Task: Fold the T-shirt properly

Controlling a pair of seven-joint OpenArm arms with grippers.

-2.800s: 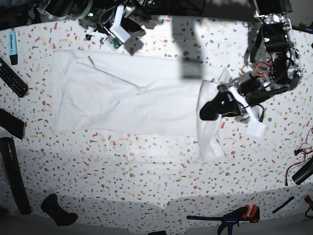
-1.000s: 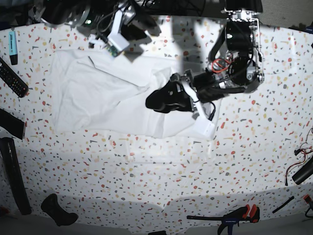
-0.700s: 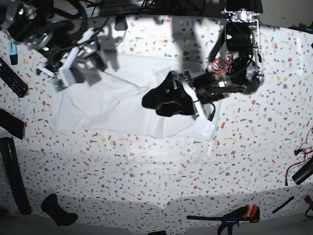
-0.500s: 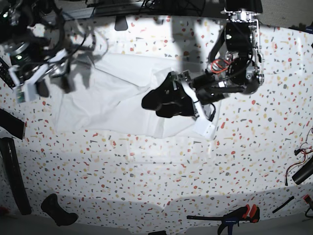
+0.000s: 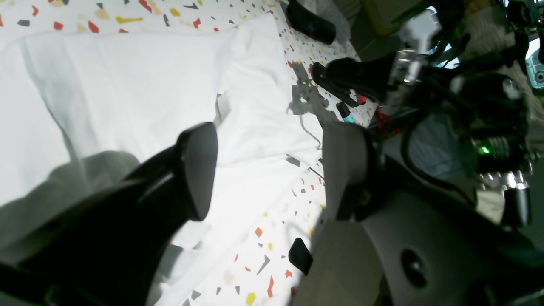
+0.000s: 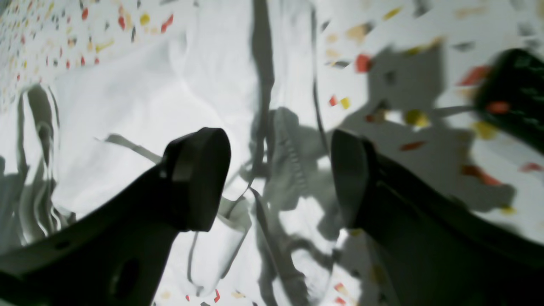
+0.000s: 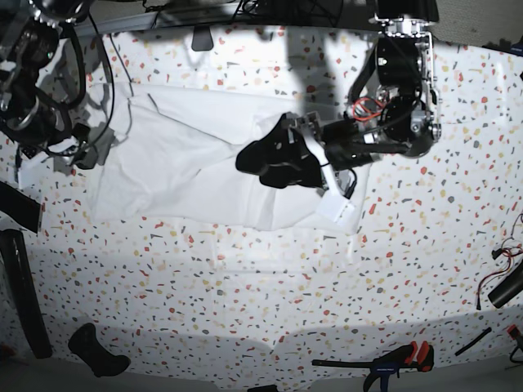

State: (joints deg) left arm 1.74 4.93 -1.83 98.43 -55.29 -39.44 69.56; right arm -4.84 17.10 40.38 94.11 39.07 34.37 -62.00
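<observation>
The white T-shirt (image 7: 176,163) lies spread on the speckled table (image 7: 270,278), its right end folded over onto the middle. My left gripper (image 7: 260,159) hovers over that folded part. In the left wrist view it (image 5: 270,170) is open and empty, with the T-shirt (image 5: 127,76) below it. My right gripper (image 7: 82,151) is at the shirt's left edge. In the right wrist view it (image 6: 274,178) is open and empty, high above a wrinkled hem of the T-shirt (image 6: 140,106).
Black tools lie along the table's left edge (image 7: 18,206), (image 7: 20,286), (image 7: 98,351). A red-handled clamp (image 7: 392,359) lies at the front right, cables (image 7: 507,273) at the far right. A black remote (image 5: 310,23) lies left of the shirt.
My left gripper carried the shirt's right end leftward onto the middle, then held still. My right arm swung from the back of the table down to the shirt's left edge.
</observation>
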